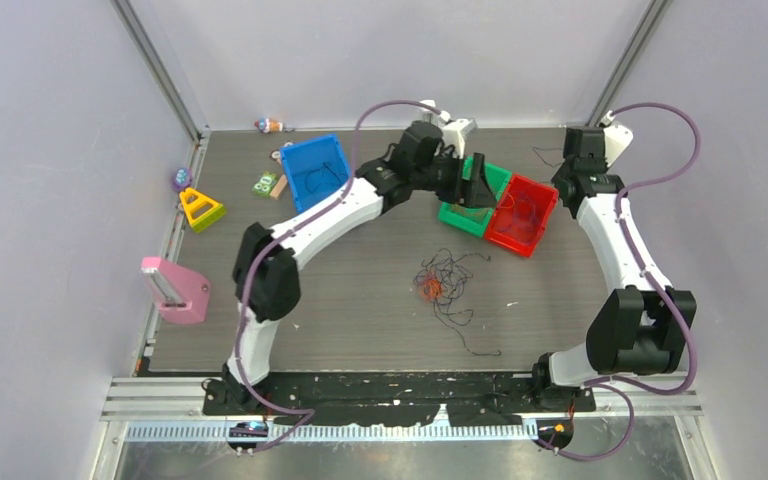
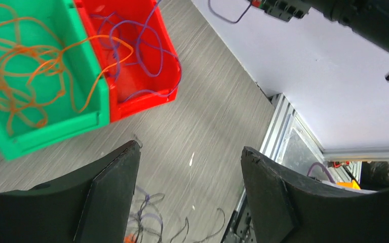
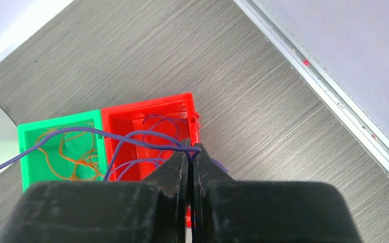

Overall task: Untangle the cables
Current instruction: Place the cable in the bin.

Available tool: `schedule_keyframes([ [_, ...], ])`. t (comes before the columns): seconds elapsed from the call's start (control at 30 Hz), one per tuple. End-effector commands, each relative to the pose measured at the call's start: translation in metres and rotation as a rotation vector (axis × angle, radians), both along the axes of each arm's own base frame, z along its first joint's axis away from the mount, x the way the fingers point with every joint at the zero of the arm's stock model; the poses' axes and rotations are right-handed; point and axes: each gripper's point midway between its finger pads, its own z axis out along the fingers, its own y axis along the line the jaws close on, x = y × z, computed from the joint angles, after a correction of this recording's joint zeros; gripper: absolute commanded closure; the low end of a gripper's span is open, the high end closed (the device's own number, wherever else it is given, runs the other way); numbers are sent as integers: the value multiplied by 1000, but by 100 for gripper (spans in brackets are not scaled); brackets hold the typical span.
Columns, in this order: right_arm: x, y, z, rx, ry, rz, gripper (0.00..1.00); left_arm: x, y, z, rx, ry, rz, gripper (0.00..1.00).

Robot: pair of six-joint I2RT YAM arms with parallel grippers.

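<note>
The right gripper [image 3: 191, 152] is hanging high above the table, just off the red bin's back right corner, its jaws pinching tight on a purple strand [image 3: 81, 129]. The strand is trailing from the tips across the red bin and over the green bin [image 3: 55, 121] touching it. More purple loops [image 2: 142, 55] are lying inside the red bin (one is spilling over its rim), and orange strands [image 2: 25, 76] are coiling in the green bin. The left gripper [image 2: 190, 192] is hovering beside the red bin, fingers spread wide with nothing between them. The tangled clump [image 1: 442, 283] is lying on the table [image 1: 360, 320], near the red bin, towards the arm bases.
</note>
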Motion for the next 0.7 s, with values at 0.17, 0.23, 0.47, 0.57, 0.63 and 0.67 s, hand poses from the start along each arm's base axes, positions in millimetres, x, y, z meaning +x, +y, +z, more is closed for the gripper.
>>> schedule_keyframes([
  [0.17, -10, -20, 73, -36, -159, -64, 95, -1, 82, 26, -4, -123, 128, 26],
  [0.23, -9, -16, 89, -28, -194, -28, 95, -5, 92, 23, -1, -134, 144, 27],
  [0.47, -11, -3, 130, -10, -256, 54, 95, -18, 120, -3, 51, -164, 188, 27],
  [0.57, -5, -3, 107, -5, -191, 64, 95, -22, 133, -18, 77, -185, 216, 28],
  [0.63, 1, 3, 74, 30, -124, 82, 94, -24, 142, -27, 99, -198, 234, 28],
  [0.67, 6, 5, 59, 46, -99, 90, 95, -25, 146, -31, 111, -205, 240, 28],
])
